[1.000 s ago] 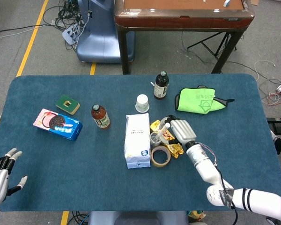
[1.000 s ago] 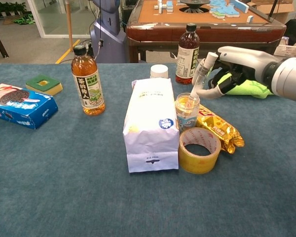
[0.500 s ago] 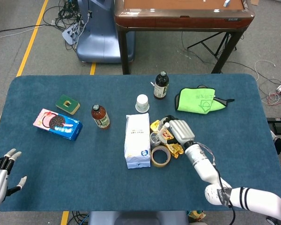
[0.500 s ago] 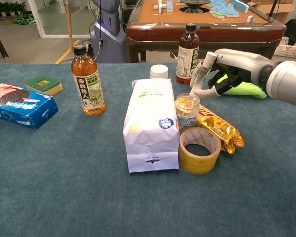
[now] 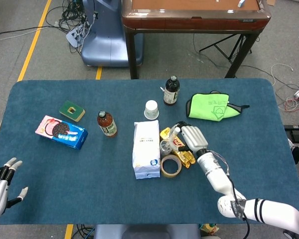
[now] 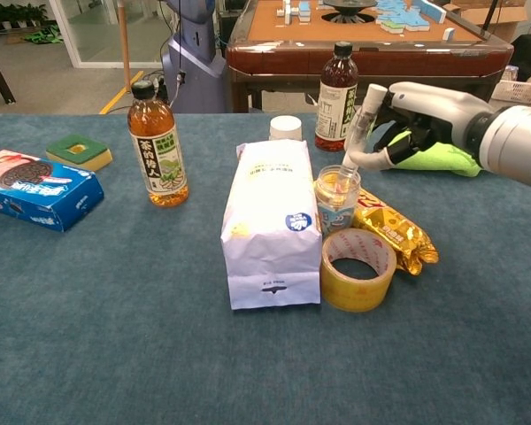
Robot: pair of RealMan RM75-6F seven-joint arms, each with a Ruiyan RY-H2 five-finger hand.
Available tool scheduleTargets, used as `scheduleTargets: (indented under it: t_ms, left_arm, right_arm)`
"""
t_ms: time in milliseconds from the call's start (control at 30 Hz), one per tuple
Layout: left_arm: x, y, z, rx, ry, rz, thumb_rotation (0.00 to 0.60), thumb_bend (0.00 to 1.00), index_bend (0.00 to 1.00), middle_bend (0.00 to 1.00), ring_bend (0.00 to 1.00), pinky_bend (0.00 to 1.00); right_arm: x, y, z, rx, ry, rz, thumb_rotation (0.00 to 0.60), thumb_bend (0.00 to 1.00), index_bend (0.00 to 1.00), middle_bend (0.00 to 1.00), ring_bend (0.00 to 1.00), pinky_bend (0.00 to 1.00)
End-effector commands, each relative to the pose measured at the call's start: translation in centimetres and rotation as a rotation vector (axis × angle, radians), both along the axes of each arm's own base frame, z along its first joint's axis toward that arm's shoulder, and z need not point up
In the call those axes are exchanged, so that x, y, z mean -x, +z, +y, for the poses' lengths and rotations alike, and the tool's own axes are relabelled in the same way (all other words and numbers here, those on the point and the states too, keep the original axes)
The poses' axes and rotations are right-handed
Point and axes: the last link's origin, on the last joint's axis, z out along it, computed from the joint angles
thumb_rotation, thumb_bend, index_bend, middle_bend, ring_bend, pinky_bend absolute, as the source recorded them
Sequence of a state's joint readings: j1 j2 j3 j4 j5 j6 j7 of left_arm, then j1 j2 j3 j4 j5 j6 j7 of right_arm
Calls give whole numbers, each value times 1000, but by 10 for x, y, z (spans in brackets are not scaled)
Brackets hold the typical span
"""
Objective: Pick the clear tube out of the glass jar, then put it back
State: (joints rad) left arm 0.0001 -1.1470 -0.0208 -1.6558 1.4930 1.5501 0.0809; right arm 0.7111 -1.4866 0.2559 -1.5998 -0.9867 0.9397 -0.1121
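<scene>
Blue felt covers the table, with grey floor, yellow tape lines and a brown wooden table beyond it. Near centre: a white paper bag lying flat, and just right of it a small glass jar. Right hand pinches the clear tube near its upper end between thumb and fingers; tube is tilted, its lower tip inside the jar, most of its length above the rim.

A yellow tape roll sits in front of the jar, a gold snack packet just right of it. A dark bottle and a white cup stand behind; a green cloth lies behind the hand. Further left: amber tea bottle, green sponge, cookie box.

Left hand hovers at the near left table edge, fingers spread, holding nothing.
</scene>
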Motion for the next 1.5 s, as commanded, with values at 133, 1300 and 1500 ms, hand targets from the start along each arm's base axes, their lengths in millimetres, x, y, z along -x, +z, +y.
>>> scheduleTargets:
  t_ms: [133, 1300, 1500]
  left_arm:
    - [-1, 1, 1, -2, -2, -1, 600, 297, 147, 86, 165, 129]
    - [-5, 2, 2, -5, -29, -11, 600, 297, 147, 86, 165, 129]
    - [-7, 1, 3, -6, -33, -14, 600, 297, 147, 86, 166, 129]
  right_arm:
    - [-10, 7, 4, -2, 21, -58, 600, 508, 627, 405, 213, 224]
    - [-10, 104, 20, 118, 96, -2, 600, 510, 667, 463, 298, 224]
    - [-3, 107, 22, 206, 118, 129, 600, 510, 672, 466, 304, 224]
